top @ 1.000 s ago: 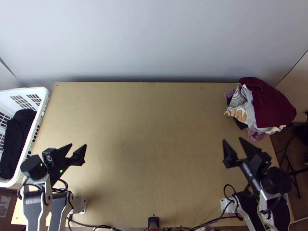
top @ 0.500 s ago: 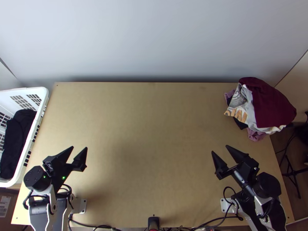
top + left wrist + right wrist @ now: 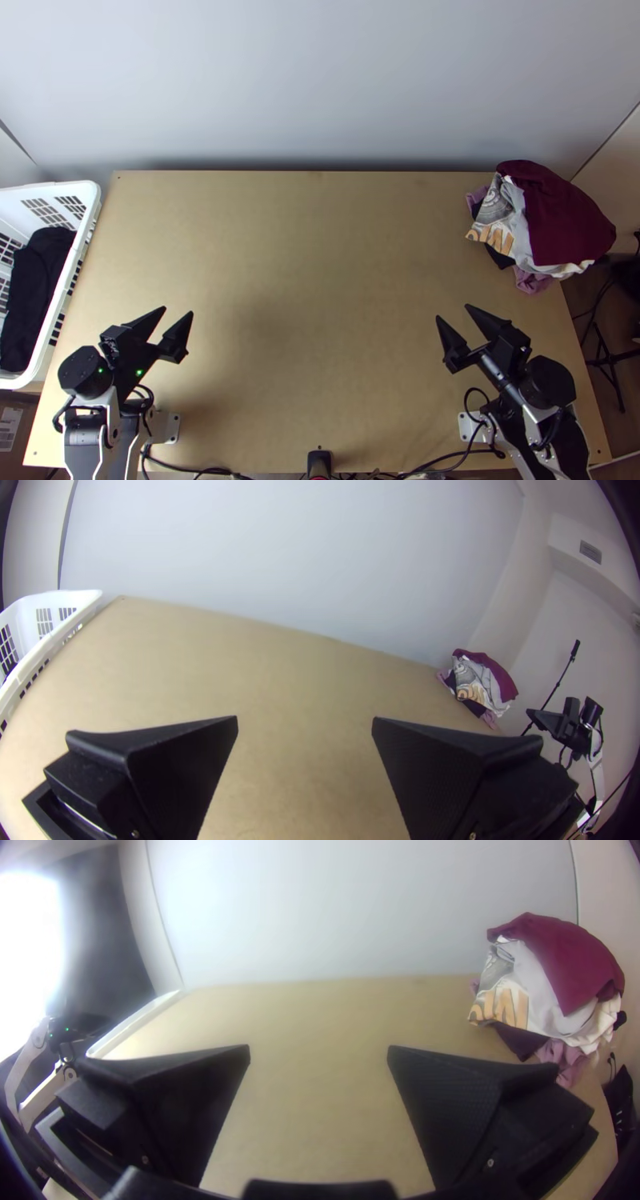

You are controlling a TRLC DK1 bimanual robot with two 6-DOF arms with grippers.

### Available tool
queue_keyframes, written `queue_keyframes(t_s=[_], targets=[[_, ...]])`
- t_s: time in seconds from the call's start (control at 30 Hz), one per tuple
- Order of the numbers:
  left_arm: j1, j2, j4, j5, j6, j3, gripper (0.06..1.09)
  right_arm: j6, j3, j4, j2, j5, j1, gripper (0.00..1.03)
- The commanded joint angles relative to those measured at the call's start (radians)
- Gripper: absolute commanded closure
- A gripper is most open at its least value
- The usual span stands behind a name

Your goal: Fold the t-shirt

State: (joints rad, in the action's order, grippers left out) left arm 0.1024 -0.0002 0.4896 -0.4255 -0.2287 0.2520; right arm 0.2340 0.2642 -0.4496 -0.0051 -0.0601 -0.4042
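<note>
A bunched pile of clothes lies at the table's far right corner in the top view, with a maroon cloth (image 3: pixel 566 216) over a white-grey printed shirt (image 3: pixel 498 210). Which piece is the t-shirt I cannot tell. My left gripper (image 3: pixel 178 310) is open above the table's near left, far from the pile; the left wrist view shows the same gripper (image 3: pixel 305 720) with nothing between its fingers. Nearer the pile, on its near side and to the left, my right gripper (image 3: pixel 452 312) stands open and empty; its own view has the gripper (image 3: pixel 320 1048) likewise spread.
A white basket (image 3: pixel 90 210) with dark cloth (image 3: pixel 34 296) inside stands at the left edge. Bare wooden table (image 3: pixel 312 264) spreads between the arms. Cables run along the near edge, and a wall (image 3: pixel 320 80) rises behind the table.
My right gripper has moved left and slightly toward the near edge. My left gripper has shifted a little to the right and nearer. The clothes have stayed put.
</note>
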Motion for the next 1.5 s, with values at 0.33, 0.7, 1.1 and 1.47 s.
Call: queue_keyframes(t_s=[0.33,0.7,1.1,1.47], targets=[[0.000,-0.001,-0.006,0.001,-0.133,-0.022,0.10,0.079,-0.033,0.046,-0.001,-0.007,0.088,0.04],[0.042,-0.004,0.228,0.011,-0.497,-0.111,0.10,0.087,-0.020,-0.040,-0.001,-0.009,0.084,0.04],[0.054,-0.004,-0.086,0.013,-0.178,0.150,0.10,0.077,0.013,-0.003,-0.001,-0.006,0.145,0.04],[0.076,-0.006,-0.129,0.102,0.287,-0.016,0.10,-0.062,-0.085,0.223,-0.001,0.013,0.263,0.04]])
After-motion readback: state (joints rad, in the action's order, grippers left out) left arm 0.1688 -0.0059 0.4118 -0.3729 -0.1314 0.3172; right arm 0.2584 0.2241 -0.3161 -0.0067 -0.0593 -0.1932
